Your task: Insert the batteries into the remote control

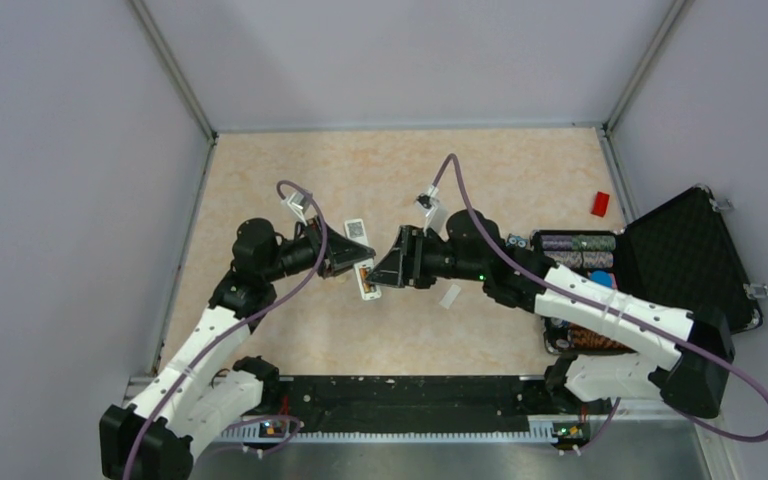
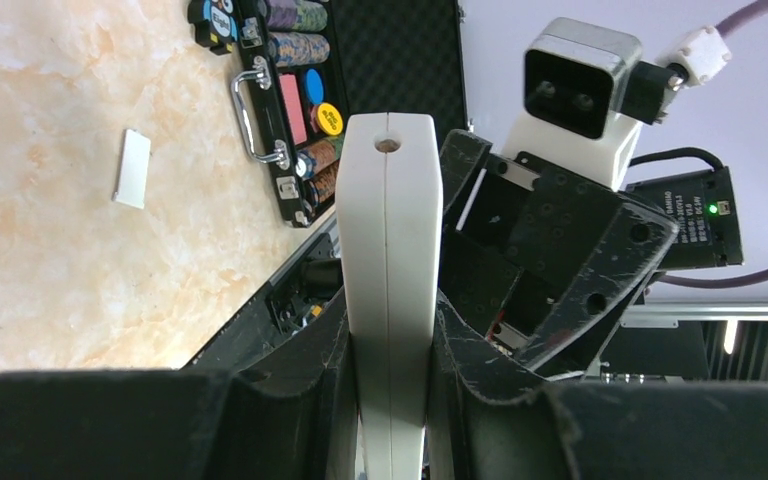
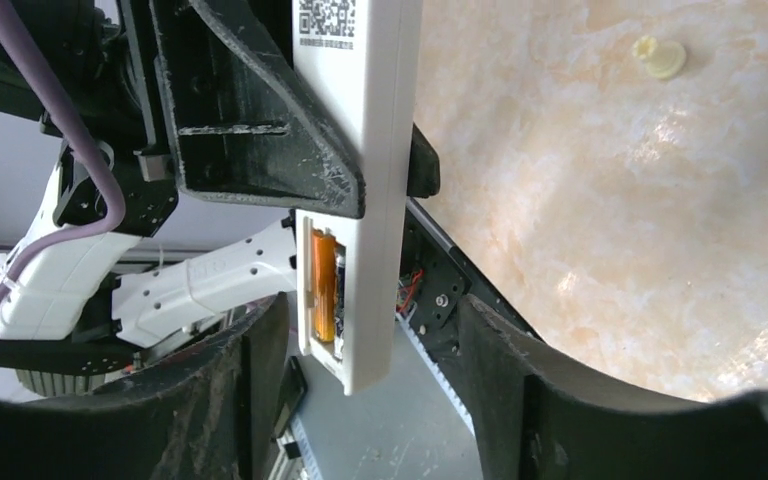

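My left gripper is shut on the white remote control and holds it above the table; the left wrist view shows its narrow edge clamped between the jaws. In the right wrist view the remote has its back recess open. A copper-orange battery lies in the recess, with a second one partly showing beside it. My right gripper is open, its fingers apart on either side of the remote's lower end without touching it. The right gripper faces the left one.
A small white flat piece lies on the table to the right of the grippers and also shows in the left wrist view. An open black case with chip rolls stands at the right. There is a red block and a cream lump.
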Robot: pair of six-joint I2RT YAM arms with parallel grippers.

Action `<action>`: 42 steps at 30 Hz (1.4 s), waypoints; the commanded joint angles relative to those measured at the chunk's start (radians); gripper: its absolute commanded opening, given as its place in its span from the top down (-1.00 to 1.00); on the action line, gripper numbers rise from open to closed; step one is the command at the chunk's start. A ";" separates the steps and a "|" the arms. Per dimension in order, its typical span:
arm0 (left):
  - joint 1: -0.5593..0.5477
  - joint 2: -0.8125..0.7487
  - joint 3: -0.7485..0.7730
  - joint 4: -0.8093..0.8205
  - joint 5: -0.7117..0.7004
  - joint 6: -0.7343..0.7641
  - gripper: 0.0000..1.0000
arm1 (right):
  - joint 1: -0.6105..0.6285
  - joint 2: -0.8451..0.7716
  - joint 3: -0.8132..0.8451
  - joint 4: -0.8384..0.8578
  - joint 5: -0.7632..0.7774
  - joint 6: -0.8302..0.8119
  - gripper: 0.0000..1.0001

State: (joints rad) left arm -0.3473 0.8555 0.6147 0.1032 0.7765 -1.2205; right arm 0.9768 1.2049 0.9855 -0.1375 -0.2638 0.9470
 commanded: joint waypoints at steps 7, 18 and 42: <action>0.003 -0.044 0.030 -0.094 -0.097 0.128 1.00 | -0.006 -0.150 0.006 -0.172 0.204 -0.001 -0.32; 0.007 -0.163 0.016 -0.324 -0.340 0.246 1.00 | -0.007 -0.111 -0.091 -0.521 0.636 0.079 -0.40; 0.010 -0.152 -0.019 -0.343 -0.446 0.302 1.00 | 0.018 0.448 0.048 -0.622 0.778 0.443 -0.19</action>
State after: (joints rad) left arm -0.3420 0.7010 0.5983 -0.2955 0.3233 -0.9386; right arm 0.9882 1.6268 1.0008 -0.7486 0.4652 1.3060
